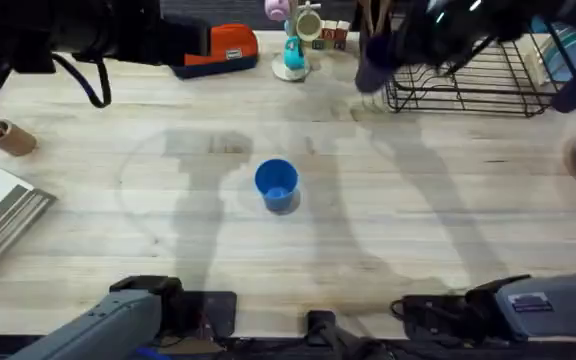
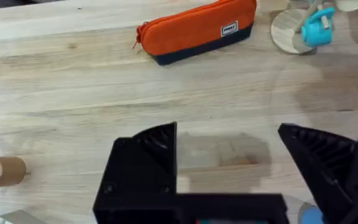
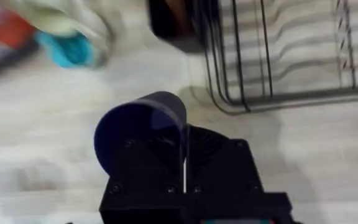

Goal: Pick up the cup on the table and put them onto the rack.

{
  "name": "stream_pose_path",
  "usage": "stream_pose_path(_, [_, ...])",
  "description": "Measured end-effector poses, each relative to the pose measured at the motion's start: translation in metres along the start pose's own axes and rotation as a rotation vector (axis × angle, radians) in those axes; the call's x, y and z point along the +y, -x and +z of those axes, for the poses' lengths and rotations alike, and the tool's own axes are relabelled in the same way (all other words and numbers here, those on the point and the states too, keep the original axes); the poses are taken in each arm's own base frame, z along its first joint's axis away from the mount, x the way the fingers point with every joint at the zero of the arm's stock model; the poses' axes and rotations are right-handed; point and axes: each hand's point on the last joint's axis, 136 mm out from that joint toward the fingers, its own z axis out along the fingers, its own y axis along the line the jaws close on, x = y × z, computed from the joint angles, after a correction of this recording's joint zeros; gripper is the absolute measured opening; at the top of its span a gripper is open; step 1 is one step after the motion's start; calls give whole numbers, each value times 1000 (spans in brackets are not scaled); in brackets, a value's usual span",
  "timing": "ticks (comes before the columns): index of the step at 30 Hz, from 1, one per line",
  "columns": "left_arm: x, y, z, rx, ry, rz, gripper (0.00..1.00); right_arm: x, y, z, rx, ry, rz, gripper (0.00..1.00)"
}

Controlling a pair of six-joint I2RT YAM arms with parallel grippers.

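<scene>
While I watch from above, I see 1 blue cup (image 1: 276, 184) standing upright and alone near the middle of the desk (image 1: 438, 230), with its open mouth facing up and nothing touching it. The black wire rack (image 1: 483, 80) stands at the far right side of the desk, well apart from this cup. My right arm reaches to the far side, and its pincer (image 3: 184, 140) is pinching a dark purple cup (image 3: 138, 127): in the right wrist view the 2 black fingers are pressed on the rim wall of this cup, which is tilted with its mouth open to the side. The dark purple cup hangs just beside the near corner of the rack, outside the wires, above the bare wood. My left pincer (image 2: 229, 152) is spread wide, with its 2 black fingers apart and only the wood of the desk between them; it holds nothing. Beyond it lies an orange pencil case (image 2: 197, 28) with a dark underside, and to the side of that stands a small pastel mug tree (image 1: 296, 40) on a round wooden base. At the left edge of the desk I see a brown pen holder standing upright, and near it a flat grey thing (image 1: 3, 215) which I cannot identify.
</scene>
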Motion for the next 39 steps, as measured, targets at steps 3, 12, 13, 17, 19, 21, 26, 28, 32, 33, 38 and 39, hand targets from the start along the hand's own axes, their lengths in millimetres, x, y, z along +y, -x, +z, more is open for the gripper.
stream_pose_path(3, [0, 0, 0, 0, 0, 0, 993, 9, 27, -33, -96, 44, 7, 32])
stream_pose_path(12, [0, 0, 0, 0, 0, 0, 993, -4, 58, -61, -195, 32, 46, 32])
stream_pose_path(13, [0, 0, 0, 0, 0, 0, 993, -10, 60, -60, -200, 19, 55, 32])
stream_pose_path(17, [0, 0, 0, 0, 0, 0, 993, -32, 68, -60, -216, -27, 92, 32])
stream_pose_path(19, [0, 0, 0, 0, 0, 0, 993, -43, 72, -60, -223, -46, 111, 32])
stream_pose_path(21, [0, 0, 0, 0, 0, 0, 993, -53, 75, -60, -228, -64, 128, 32])
stream_pose_path(26, [0, 0, 0, 0, 0, 0, 994, -71, 79, -57, -230, -97, 161, 32])
stream_pose_path(28, [0, 0, 0, 0, 0, 0, 994, -76, 79, -51, -222, -108, 168, 32])
stream_pose_path(32, [0, 0, 0, 0, 0, 0, 994, -83, 76, -32, -184, -132, 172, 32])
stream_pose_path(33, [0, 0, 0, 0, 0, 0, 994, -83, 73, -25, -168, -138, 171, 32])
stream_pose_path(38, [0, 0, 0, 0, 0, 0, 994, -87, 62, 10, -94, -166, 165, 32])
stream_pose_path(39, [0, 0, 0, 0, 0, 0, 994, -88, 60, 16, -83, -170, 164, 32])
